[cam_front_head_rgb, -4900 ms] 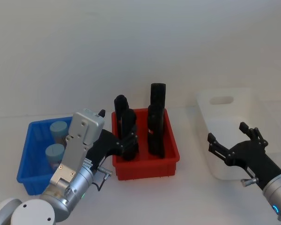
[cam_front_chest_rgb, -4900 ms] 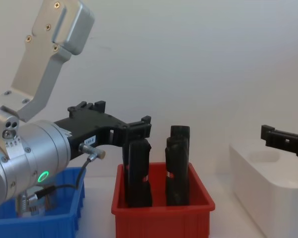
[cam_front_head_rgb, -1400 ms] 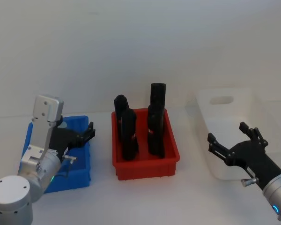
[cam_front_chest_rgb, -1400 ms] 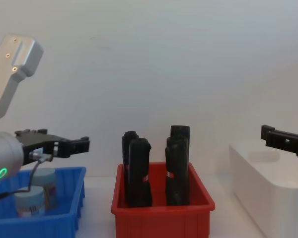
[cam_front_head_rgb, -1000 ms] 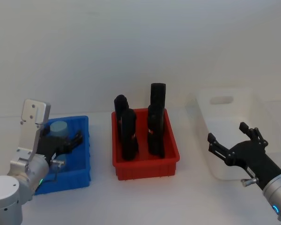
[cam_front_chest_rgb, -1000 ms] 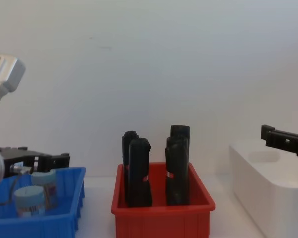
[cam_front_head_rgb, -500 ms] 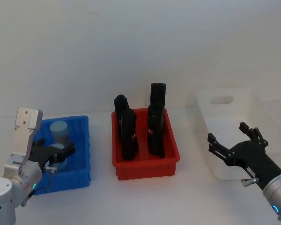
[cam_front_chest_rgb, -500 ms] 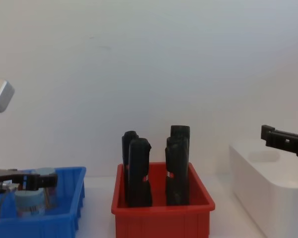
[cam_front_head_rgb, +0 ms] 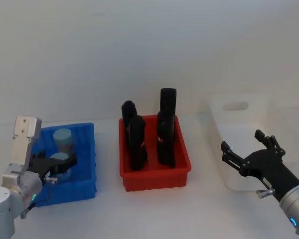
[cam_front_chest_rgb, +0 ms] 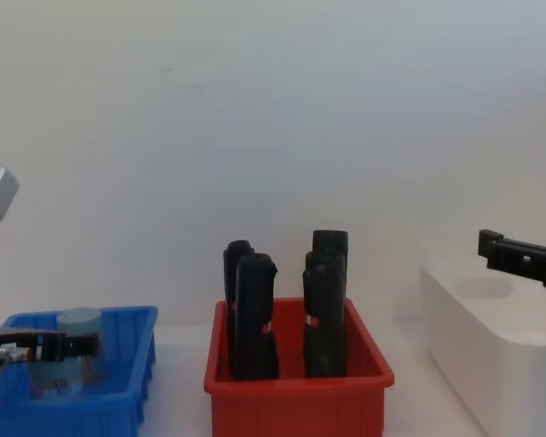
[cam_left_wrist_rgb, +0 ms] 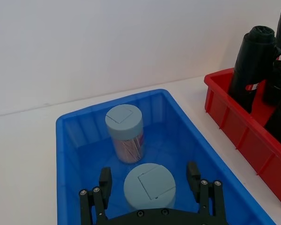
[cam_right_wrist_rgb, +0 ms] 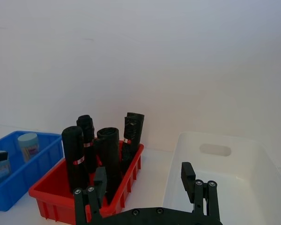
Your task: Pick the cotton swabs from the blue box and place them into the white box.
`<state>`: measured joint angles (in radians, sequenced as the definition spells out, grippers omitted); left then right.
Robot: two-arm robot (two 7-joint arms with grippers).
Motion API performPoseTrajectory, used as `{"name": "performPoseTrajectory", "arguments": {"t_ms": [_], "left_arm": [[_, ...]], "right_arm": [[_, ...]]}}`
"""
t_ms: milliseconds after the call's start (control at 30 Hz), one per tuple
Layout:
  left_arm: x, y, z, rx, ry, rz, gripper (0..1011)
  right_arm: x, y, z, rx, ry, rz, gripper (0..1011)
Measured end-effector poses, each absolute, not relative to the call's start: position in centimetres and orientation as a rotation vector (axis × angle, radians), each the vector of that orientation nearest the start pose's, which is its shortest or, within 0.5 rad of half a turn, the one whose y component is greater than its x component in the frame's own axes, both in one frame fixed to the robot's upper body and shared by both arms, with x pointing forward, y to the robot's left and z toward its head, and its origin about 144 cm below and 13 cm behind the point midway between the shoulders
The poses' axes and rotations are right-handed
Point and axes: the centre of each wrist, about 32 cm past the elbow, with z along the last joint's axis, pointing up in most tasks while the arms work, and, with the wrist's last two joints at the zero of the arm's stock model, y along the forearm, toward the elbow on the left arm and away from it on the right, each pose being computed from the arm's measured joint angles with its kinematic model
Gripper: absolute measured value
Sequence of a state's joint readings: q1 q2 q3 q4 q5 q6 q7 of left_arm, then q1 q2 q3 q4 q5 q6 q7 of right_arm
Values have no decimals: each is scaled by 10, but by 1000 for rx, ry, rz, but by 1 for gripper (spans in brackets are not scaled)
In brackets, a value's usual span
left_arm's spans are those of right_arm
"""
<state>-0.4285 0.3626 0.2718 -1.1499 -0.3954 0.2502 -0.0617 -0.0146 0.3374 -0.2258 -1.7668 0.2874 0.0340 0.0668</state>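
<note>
cotton swab jar (cam_left_wrist_rgb: 149, 187) inside left pincer (cam_left_wrist_rgb: 149, 170)

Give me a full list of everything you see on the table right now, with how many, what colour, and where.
cotton swab jars: two, clear with pale blue-grey lids, both upright in the blue box
blue box: one, bright blue, at the table's left
red bin: one, red, centre
black upright objects: four, black, standing in the red bin
white box: one, white, at the right
table: one, white, under everything
left pincer: one, black, open, fingers either side of the nearer jar
right pincer: one, black, open, at the white box's near end
</note>
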Motion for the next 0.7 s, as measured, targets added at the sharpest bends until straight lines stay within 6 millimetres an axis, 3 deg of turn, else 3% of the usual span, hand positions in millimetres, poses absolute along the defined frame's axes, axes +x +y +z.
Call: {"name": "performPoseTrajectory", "arguments": {"t_ms": [467,700], "left_arm": [[579,311,1163,278,240,1417,993],[582,312,1162,283,262,1412,831]], "right_arm": [[443,-237,1189,26,-75,-1230,1002],[443,-237,1189,26,-75,-1229,1001]]}}
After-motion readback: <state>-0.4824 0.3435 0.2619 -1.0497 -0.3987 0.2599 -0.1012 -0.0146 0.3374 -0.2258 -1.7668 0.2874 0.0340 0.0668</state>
